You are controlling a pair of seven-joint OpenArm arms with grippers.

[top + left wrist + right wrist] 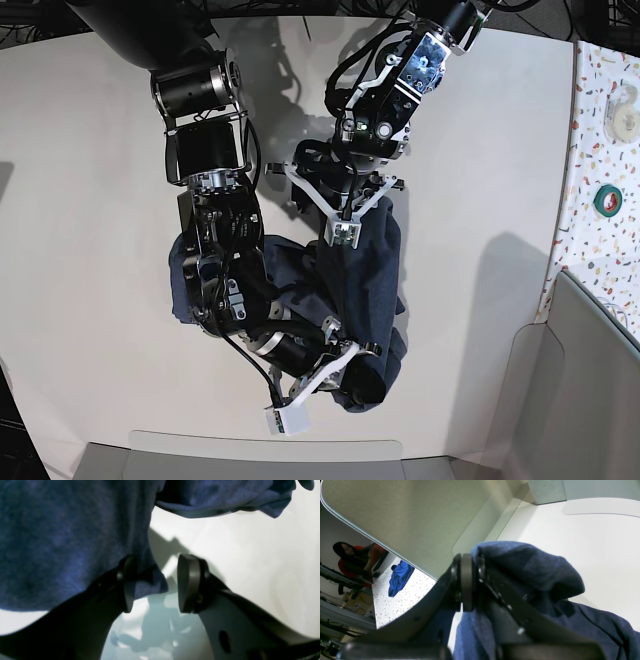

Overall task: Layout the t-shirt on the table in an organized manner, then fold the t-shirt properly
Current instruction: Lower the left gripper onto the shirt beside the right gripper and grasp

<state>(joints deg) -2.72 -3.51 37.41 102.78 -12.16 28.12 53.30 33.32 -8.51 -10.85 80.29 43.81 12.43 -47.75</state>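
The dark navy t-shirt (375, 285) lies bunched in a heap on the white table (90, 200), between both arms. My left gripper (157, 582) stands open over the heap's far end (347, 232); a hanging corner of the t-shirt (62, 542) rests against one pad (128, 582), while the other pad (187, 582) is bare. My right gripper (469, 580) is shut on a raised fold of the t-shirt (527, 567) at the heap's near end (350, 355). How the shirt's sleeves and collar lie is hidden in the folds.
A speckled side surface (600, 150) with a green tape roll (608, 200) borders the table on the right. Grey panels (590, 380) stand at the near right corner. A bright-blue cloth (400, 580) and a person in red (352, 557) are off the table.
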